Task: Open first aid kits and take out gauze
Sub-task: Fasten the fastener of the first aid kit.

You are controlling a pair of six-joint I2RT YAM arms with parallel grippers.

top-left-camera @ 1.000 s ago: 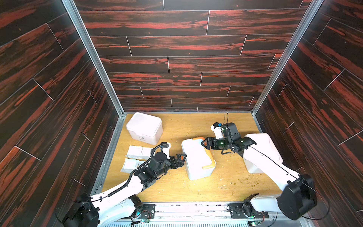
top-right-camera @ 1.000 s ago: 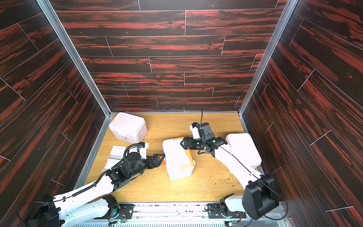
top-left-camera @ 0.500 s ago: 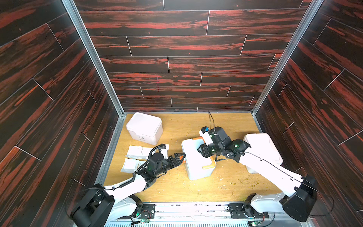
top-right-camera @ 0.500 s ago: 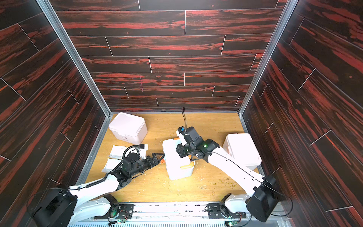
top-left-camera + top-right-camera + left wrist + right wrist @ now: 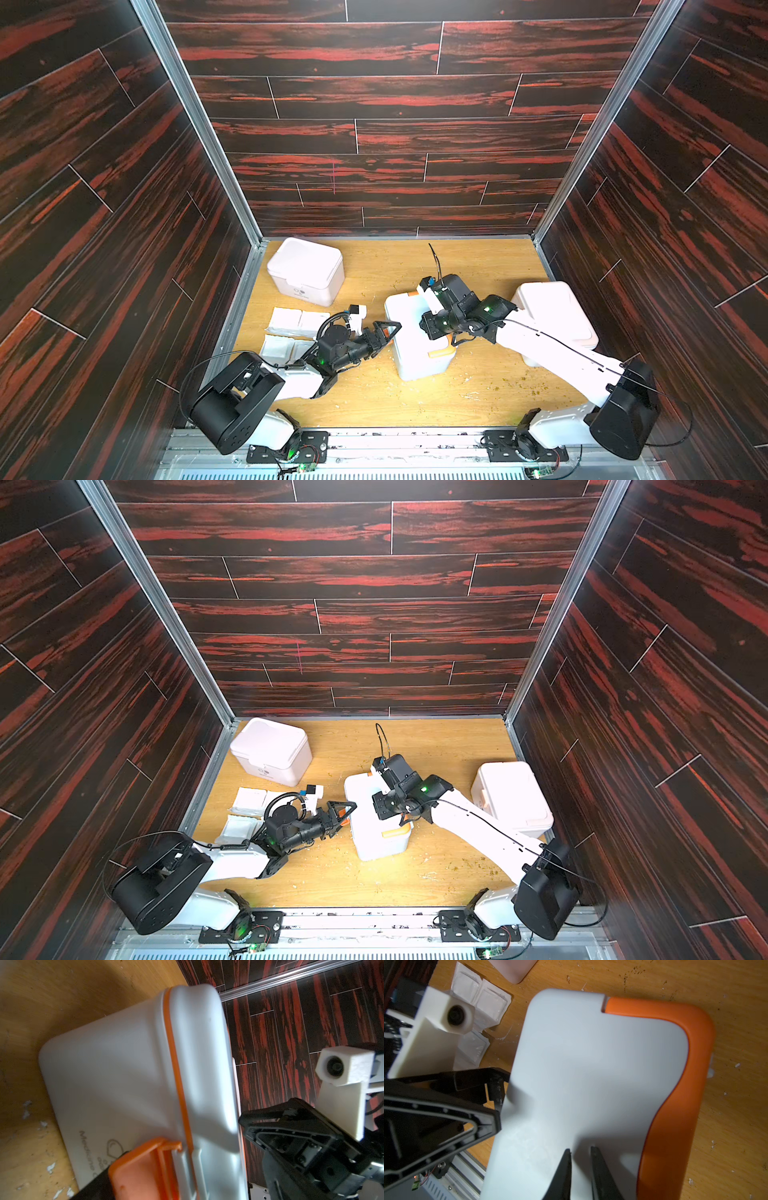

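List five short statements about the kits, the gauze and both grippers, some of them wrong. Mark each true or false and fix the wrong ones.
1. The orange-trimmed kit has its lid down. True.
2. The gauze packets lie on the table, outside every kit. True.
3. The right gripper holds a gauze packet. False: it is over the orange-trimmed kit's lid, with nothing between its fingers.
4. The left gripper is shut. False: it is open, at that kit's side.
5. All three kits have orange trim. False: the far-left kit and the right-hand kit are plain.
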